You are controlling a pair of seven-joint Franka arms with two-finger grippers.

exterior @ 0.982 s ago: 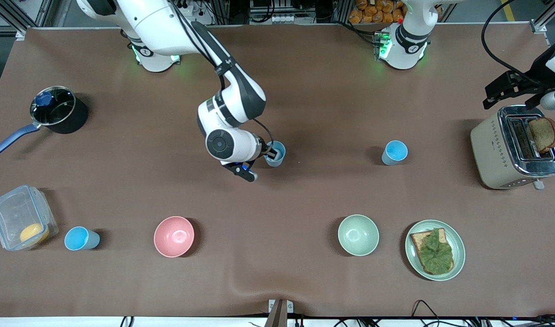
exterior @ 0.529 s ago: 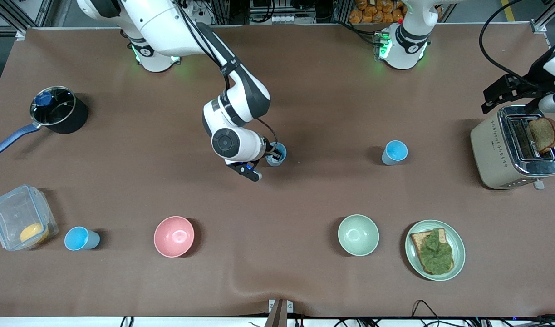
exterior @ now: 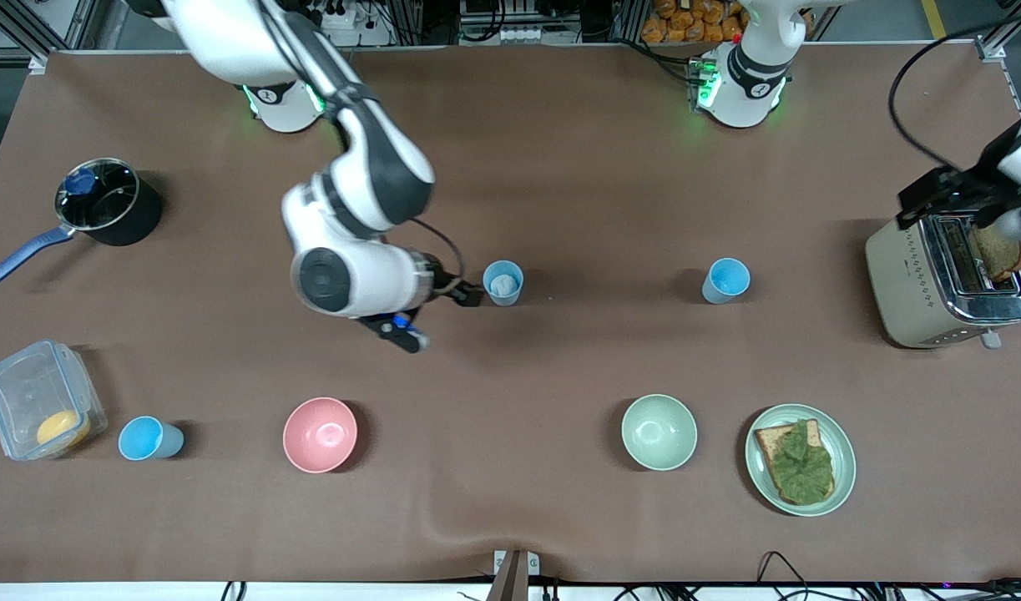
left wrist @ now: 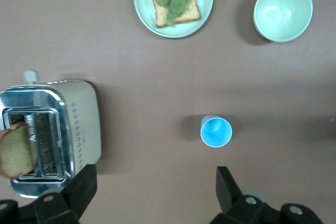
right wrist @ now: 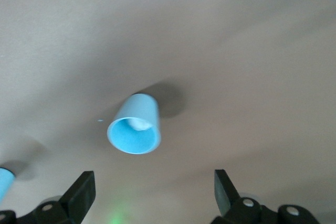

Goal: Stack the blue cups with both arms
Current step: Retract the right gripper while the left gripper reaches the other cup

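The right claw (exterior: pixel 468 294) hangs just beside the paler blue cup (exterior: pixel 503 282), its fingers (right wrist: pixel 79 192) spread wide with nothing between them; in the right wrist view the cup (right wrist: pixel 134 125) stands free on the brown bench (exterior: pixel 560 167), clear of both fingers. This cup sits upright near the middle of the bench, with a whitish patch inside.

The left claw (left wrist: pixel 152 192) is up over the toaster (exterior: pixel 944 275) at the left arm's end of the bench, its fingers also wide apart and empty. A slice of brown bread (exterior: pixel 996 250) stands in one toaster slot.

A brighter blue cup (exterior: pixel 725 280) stands upright between the paler cup and the toaster, level with them. A third blue cup (exterior: pixel 147 439) stands nearer the front camera, toward the right arm's end, just beside a clear plastic box (exterior: pixel 38 409) holding something yellow.

In the same near row stand a pink bowl (exterior: pixel 320 434), a pale green bowl (exterior: pixel 659 431) and a green plate (exterior: pixel 760 467) bearing bread topped with lettuce. A black saucepan (exterior: pixel 109 202) with a blue handle sits farther back at the right arm's end.

No writing can be read on any of these things.
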